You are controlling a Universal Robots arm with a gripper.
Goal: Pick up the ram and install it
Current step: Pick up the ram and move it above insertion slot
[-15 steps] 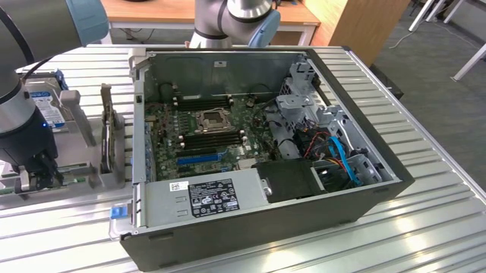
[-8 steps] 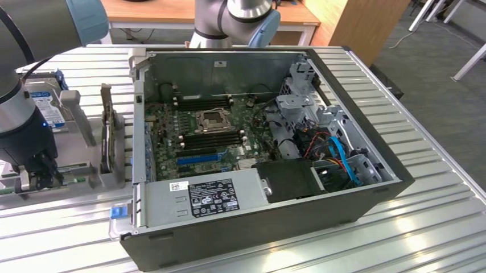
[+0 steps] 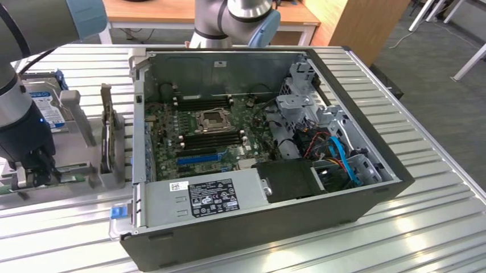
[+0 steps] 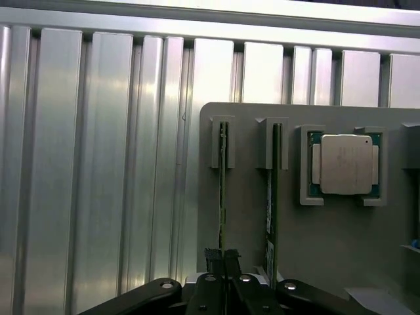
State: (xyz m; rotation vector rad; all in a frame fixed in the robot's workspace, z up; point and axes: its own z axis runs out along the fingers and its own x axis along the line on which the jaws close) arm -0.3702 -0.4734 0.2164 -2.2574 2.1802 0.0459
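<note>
The ram (image 4: 223, 184) is a long, thin green stick. It stands on its thin edge in a slot of the grey holder (image 4: 248, 210). It is the stick closest to the holder's side edge, where the bare metal table (image 4: 98, 164) begins. Its long side runs the same way as that edge and the same way as the table's strips. One end sits in a small grey clip near the holder's corner. The other end lies beyond the gripper (image 4: 222, 254).

The gripper's two fingers are pressed together. The stick runs right into the thin line between them, so they pinch the ram near the middle of its length.

A second green stick (image 4: 271, 197) stands just beside the first one and lies the same way. Past it, a square silver chip (image 4: 346, 164) lies flat in its own frame on the holder.

In the exterior view, the arm reaches down with the gripper (image 3: 34, 173) at the table's edge on the exterior view's left. The open computer case (image 3: 266, 159) sits in the middle of the table.
</note>
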